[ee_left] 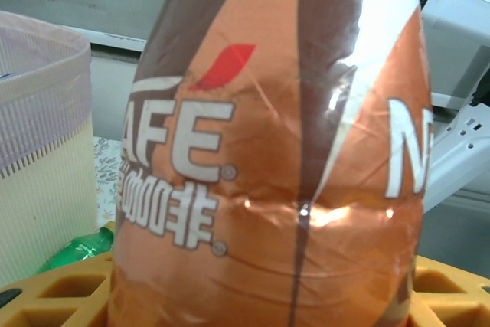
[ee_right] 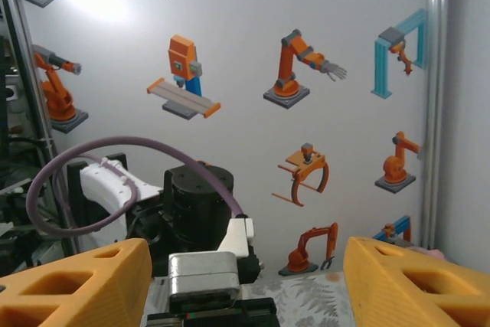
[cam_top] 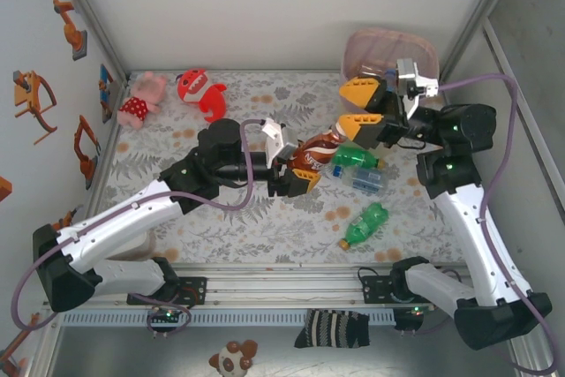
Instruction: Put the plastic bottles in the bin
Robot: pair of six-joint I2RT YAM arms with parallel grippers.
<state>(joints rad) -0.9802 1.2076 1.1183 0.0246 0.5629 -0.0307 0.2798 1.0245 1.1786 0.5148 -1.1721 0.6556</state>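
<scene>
Left pincer grasps the orange bottle at frame centre; right pincer stands spread and empty just beside it. Step: handover. The next move likely calls for closing the right pincer on it.

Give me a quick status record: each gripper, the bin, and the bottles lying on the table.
left gripper: shut on a brown coffee bottle, held off the table
right gripper: open, nothing between its fingers, near the coffee bottle's neck
bin: far right corner, behind the right gripper
bottles on table: two green bottles, one clear bottle
other: two plush toys, far left
</scene>
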